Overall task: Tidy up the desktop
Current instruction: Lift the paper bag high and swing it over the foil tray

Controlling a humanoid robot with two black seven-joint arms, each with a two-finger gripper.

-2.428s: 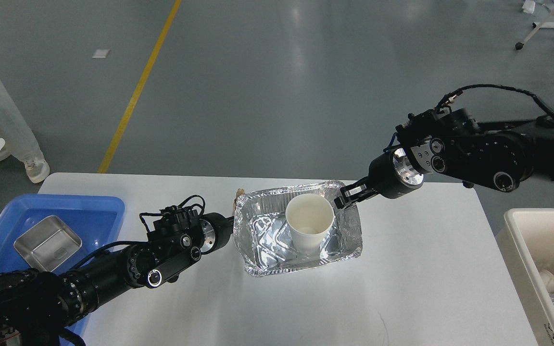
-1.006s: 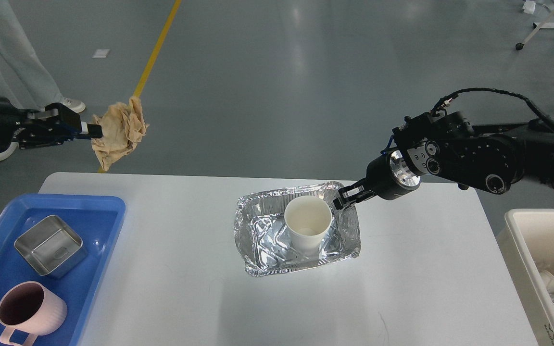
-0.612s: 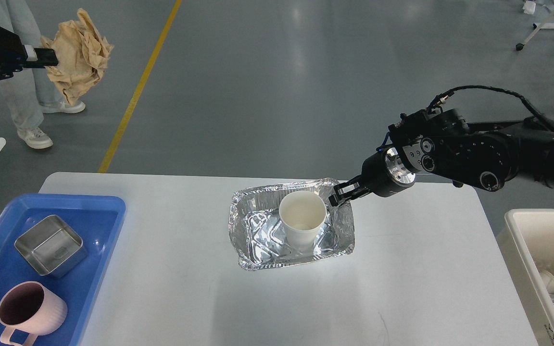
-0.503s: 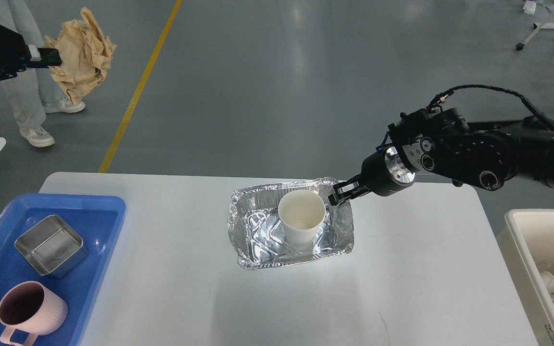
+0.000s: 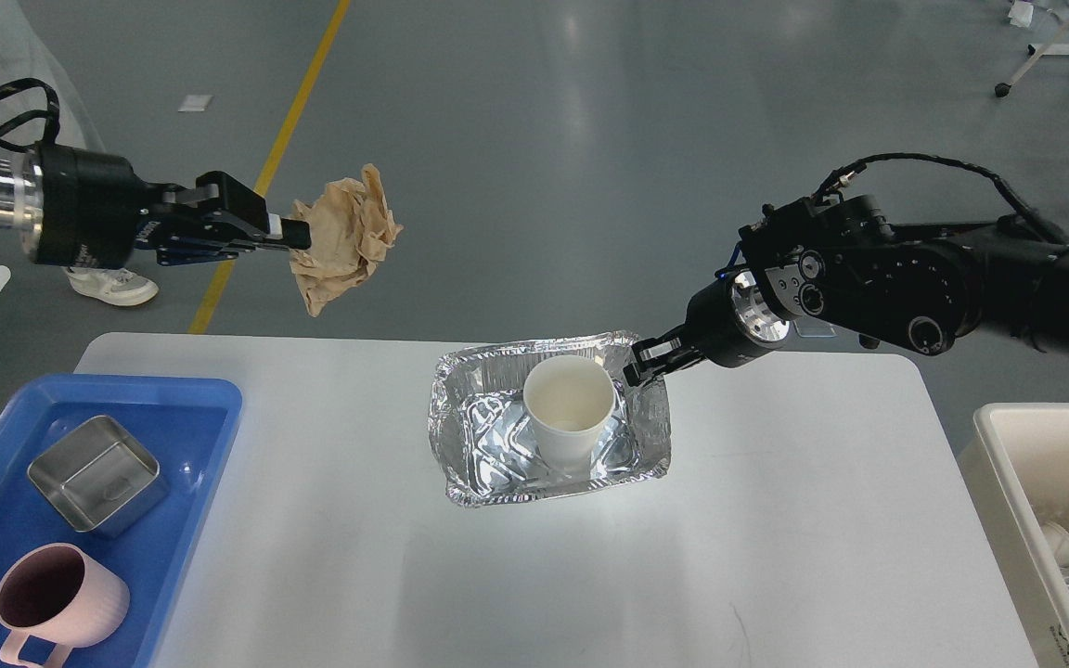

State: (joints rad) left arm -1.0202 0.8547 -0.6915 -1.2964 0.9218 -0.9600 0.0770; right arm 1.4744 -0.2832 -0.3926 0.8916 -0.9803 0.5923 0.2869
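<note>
Two arms: both raised over the far half of the table, each tool busy with one item.
Table (image 5: 534, 575): the wide pale top fills the near and middle view; its near half is bare.
Blue tray (image 5: 210, 436): at the near left edge of the table, holding a pink mug (image 5: 57, 594) and a steel tin (image 5: 94, 473), probably the spot for things worth keeping.
Cream bin (image 5: 998, 464): just off the table's right side, with clear plastic waste lying inside, so likely where rubbish goes.
Foil tray (image 5: 470, 464): held in the air above the middle of the table, slightly toward the far edge, crinkled and skewed.
Paper cup (image 5: 570, 408): stands upright inside the foil tray, mouth up, seemingly empty.
Right tool (image 5: 646, 364): fingers closed on the foil tray's far right rim, a pinch that would let tray and cup travel as one load.
Left tool (image 5: 279, 232): clamped on a crumpled brown paper (image 5: 344, 237), held in the air beyond the table's far left edge, clear of everything else.
Judgement: the paper is aimed toward the foil tray, perhaps to gather all the litter into one carry to the bin.
Floor: grey, with a yellow line (image 5: 302, 93) running away behind the left arm.
</note>
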